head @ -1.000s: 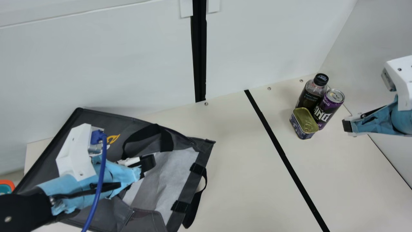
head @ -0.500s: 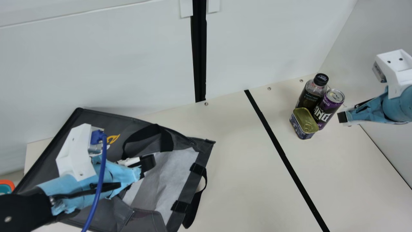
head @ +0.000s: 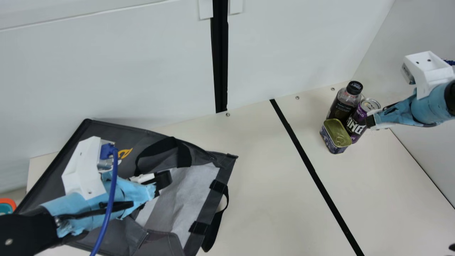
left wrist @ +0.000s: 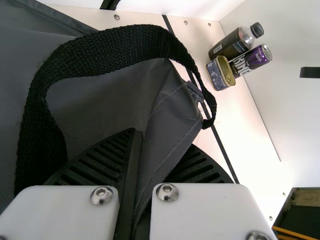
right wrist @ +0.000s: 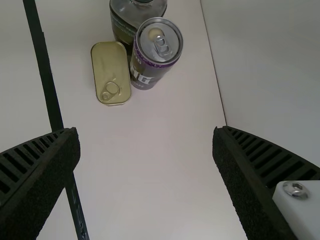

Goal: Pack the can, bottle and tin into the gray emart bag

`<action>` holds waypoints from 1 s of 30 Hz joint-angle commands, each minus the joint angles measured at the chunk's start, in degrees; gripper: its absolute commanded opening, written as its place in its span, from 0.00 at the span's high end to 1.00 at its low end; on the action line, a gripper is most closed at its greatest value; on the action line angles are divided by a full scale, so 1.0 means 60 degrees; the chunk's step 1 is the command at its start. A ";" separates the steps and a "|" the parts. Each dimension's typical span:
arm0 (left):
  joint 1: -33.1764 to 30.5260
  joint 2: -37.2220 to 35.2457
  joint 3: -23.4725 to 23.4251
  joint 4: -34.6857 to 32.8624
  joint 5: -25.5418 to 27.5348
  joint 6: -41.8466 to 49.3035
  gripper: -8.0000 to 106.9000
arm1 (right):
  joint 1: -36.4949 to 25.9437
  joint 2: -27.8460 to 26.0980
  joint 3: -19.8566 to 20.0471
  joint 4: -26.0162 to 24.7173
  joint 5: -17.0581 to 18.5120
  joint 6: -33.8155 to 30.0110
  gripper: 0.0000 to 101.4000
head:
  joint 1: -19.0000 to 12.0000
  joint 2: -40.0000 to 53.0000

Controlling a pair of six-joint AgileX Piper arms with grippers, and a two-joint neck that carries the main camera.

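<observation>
The can looked the likeliest first pick, and the right claw was by far the nearer one to it. In the main view the can was on that claw's side of a tight cluster, with the bottle and the tin on its other side. It stood upright on the worktop, its long axis vertical, so the fingers would probably need to pass either side of its wall without catching the tin.

The main view had the claw's tip crossing in front of the can, which might have passed for contact. The right wrist view corrected that: the fingers were spread wide with nothing between them, and the can lay ahead, beyond the tips and apart from them. More forward travel seemed due before any closing.

The gray bag lay well apart from the cluster, across the black line. The main view showed its mouth and pale lining; the left wrist view showed the left claw closed on its cloth, near a strap.
</observation>
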 commanded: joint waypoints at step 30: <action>0.0000 0.0000 0.0000 0.0000 0.0000 0.0000 0.84 | 0.0120 0.2595 -0.1679 0.0123 0.0004 -0.0147 0.10 | -0.0216 -0.0023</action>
